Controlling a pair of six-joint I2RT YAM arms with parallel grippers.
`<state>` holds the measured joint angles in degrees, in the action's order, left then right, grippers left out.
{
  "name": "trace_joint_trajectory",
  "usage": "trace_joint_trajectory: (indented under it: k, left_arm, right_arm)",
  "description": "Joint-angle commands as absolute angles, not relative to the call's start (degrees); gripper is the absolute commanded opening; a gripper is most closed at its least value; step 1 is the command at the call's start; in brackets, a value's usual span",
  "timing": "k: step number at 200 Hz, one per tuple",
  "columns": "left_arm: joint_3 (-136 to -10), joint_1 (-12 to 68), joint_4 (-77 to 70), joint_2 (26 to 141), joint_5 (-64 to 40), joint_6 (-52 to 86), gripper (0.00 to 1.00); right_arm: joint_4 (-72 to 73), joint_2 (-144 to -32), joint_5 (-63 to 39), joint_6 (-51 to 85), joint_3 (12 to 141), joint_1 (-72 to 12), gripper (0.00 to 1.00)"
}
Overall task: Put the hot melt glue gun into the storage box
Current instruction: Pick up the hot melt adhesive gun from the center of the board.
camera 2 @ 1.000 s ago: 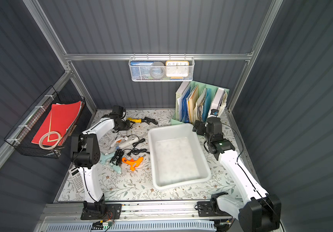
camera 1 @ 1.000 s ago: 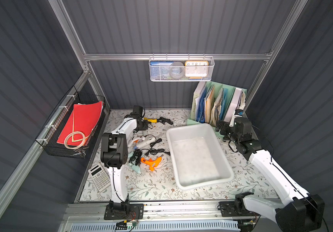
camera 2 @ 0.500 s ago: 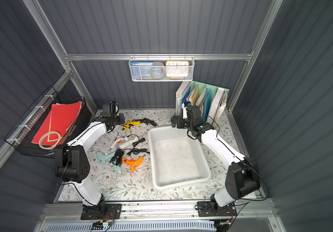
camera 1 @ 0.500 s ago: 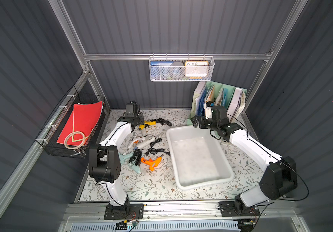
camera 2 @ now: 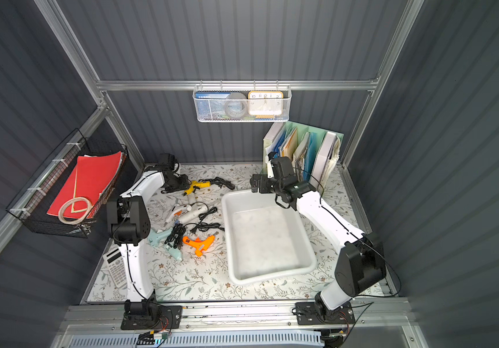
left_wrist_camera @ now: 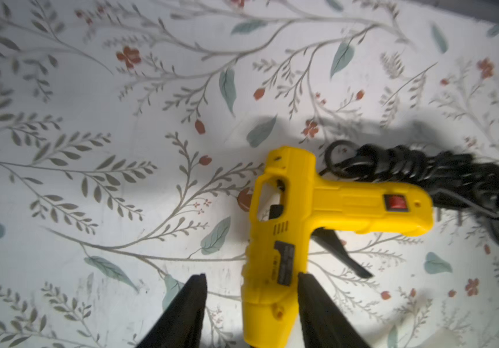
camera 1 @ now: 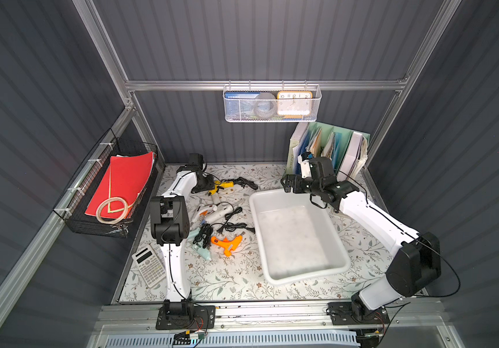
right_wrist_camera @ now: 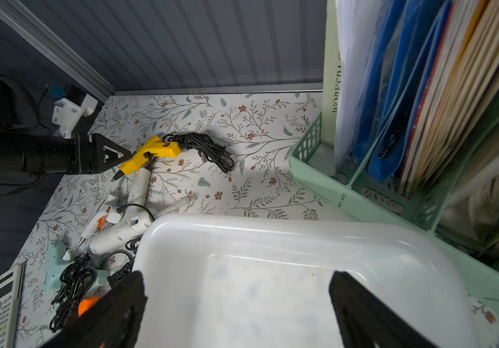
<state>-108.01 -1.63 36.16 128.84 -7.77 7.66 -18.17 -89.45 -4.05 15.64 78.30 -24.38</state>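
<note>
Left tool (left_wrist_camera: pixel 251 275): fingers (left_wrist_camera: pixel 188 310) apart, low over the surface (camera 1: pixel 227 280); the barrel of the yellow hot melt glue gun (left_wrist_camera: pixel 284 211) sits between them; one finger looks right against the barrel, a gap shows at the other
Right tool (right_wrist_camera: pixel 237 274): spread wide and holding nothing; it hangs above the far corner of the storage box (right_wrist_camera: pixel 242 223)
Yellow hot melt glue gun: flat on the surface, outside the storage box, off its far corner on the left arm's side; seen in both top views (camera 1: pixel 219 187) (camera 2: pixel 195 186)
Black cord (left_wrist_camera: pixel 423 168): bundled at the yellow gun's handle end; it lies between that gun and the far end of the storage box
Storage box: white and translucent (camera 1: pixel 308 274); nothing lies in it
White glue guns (camera 1: pixel 218 211): a small heap beside the storage box's long wall on the left arm's side; loose black cords trail among them
Orange glue gun (camera 1: pixel 227 243): near the same wall, further toward the arm bases
Pale teal glue gun (camera 1: pixel 201 251): just beyond the orange one from the storage box
Calculator (camera 1: pixel 148 265): well apart from the storage box, at the surface's edge past the left arm
Green file rack (camera 1: pixel 332 144): behind the far end of the storage box, full of folders
Black wire basket (camera 1: pixel 106 192): on the side wall, well away from the storage box; red folders inside
White mesh basket (camera 1: pixel 272 105): high on the back wall, above the storage box's far end; a clock shows through it
</note>
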Motion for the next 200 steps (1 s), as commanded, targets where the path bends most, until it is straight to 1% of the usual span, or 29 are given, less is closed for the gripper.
trace_joint_trajectory:
  k: [1, 38, 61, 81, 119, 136, 144, 200]
  left_arm:
    - [-111.4, -2.3, 43.8, 130.9, -12.5, 2.9, 0.57]
    - [-113.1, -2.3, 44.4, 134.0, -12.9, 0.0, 0.59]
    - [-113.2, -2.3, 43.9, 134.5, -14.4, -0.5, 0.63]
    - [-113.1, -2.3, 43.4, 134.5, -15.5, -0.9, 0.63]
    - [-112.5, -2.3, 44.3, 134.4, -16.1, -2.0, 0.62]
    - [-112.1, -2.3, 44.2, 134.4, -16.0, -1.8, 0.55]
    - [-112.2, -2.3, 43.7, 134.6, -15.4, -1.5, 0.54]
    - [-116.6, -2.3, 41.7, 138.3, -14.1, 0.0, 0.55]
  right_arm:
    - [-18.8, -88.2, -2.7, 16.2, 78.1, -24.4, 0.99]
    - [-18.6, -88.4, -2.8, 16.3, 78.4, -24.3, 0.99]
    - [-18.4, -88.5, -2.6, 16.3, 78.4, -24.3, 0.99]
    - [-18.5, -88.8, -2.4, 16.3, 78.4, -24.4, 0.99]
    - [-18.5, -88.9, -2.2, 16.6, 78.4, -24.3, 0.99]
    - [-18.3, -89.0, -2.2, 16.7, 78.2, -24.3, 0.99]
    - [-18.3, -89.1, -2.4, 16.7, 78.2, -24.4, 0.99]
    - [-18.6, -89.2, -2.7, 16.7, 78.2, -24.4, 0.99]
